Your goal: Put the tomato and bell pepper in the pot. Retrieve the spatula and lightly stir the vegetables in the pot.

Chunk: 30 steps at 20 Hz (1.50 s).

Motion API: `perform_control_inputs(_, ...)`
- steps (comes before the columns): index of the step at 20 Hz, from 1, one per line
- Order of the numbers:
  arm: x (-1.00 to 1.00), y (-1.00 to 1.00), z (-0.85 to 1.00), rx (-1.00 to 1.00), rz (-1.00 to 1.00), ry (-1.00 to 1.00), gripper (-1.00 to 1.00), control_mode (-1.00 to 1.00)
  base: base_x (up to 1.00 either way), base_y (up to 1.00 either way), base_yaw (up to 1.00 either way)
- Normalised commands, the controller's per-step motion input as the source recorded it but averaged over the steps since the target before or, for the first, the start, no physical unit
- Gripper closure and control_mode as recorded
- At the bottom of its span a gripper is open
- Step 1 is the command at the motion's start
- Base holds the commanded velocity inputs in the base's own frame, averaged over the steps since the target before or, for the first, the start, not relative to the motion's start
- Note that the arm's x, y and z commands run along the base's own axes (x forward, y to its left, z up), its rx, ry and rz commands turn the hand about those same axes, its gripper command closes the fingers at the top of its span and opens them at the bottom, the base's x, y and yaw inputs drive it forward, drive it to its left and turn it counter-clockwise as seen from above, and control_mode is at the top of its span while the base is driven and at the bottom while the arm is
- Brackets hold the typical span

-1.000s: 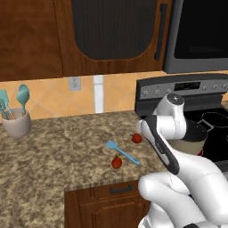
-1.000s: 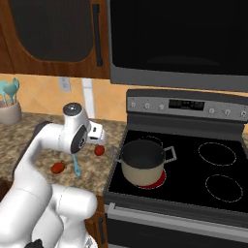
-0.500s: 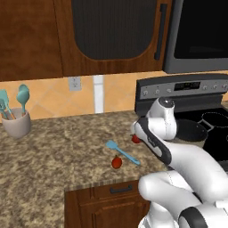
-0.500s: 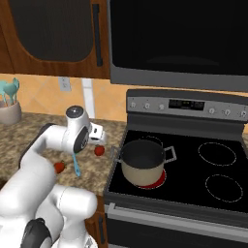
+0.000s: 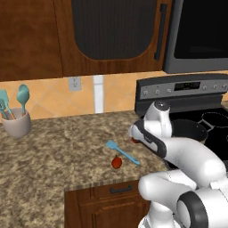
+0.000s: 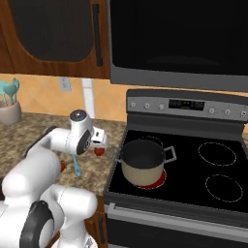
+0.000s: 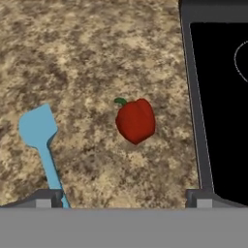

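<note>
A speckled brown granite desk [image 5: 58, 151] runs under dark wooden cabinets [image 5: 89, 35] to a black stove [image 6: 193, 169] with a microwave [image 6: 179, 43] above. A beige cup of teal spoons [image 5: 15, 120] stands far left. The squat cream-beige pot with looped metal handles [image 6: 142, 164] sits on a front burner.

The jaws stand spread wide and released, holding nothing, hovering over the orange-red lumpy bell pepper with green stem [image 7: 136, 120], which lies on the desk close to the stove's edge. The slim light-blue spatula [image 7: 41, 140] lies beside it; the small round red tomato [image 5: 116, 162] rests near the spatula's handle.

Since a second ago the arm has dipped lower and reached further over the pepper; the things have not shifted.
</note>
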Motion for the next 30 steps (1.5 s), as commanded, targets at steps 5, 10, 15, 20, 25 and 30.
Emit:
perform_control_inputs(5,0.05,0.0,-0.25,0.0,0.0,0.07,-1.0,-1.0,0.0,0.0,0.0)
perform_control_inputs(10,0.32,0.0,-0.25,0.0,0.0,0.02,-1.0,-1.0,0.0,0.0,0.0)
perform_control_inputs(15,0.25,0.0,-0.19,0.0,0.0,0.0,-1.0,-1.0,0.0,0.0,0.0)
perform_control_inputs(20,0.21,0.0,-0.23,0.0,0.0,0.01,-1.0,-1.0,0.0,0.0,0.0)
perform_control_inputs(25,0.24,-0.01,-0.21,0.0,0.0,0.04,-1.0,-1.0,0.0,0.0,0.0)
perform_control_inputs(30,0.12,-0.01,-0.15,0.0,0.0,0.02,-1.0,-1.0,0.0,0.0,0.0)
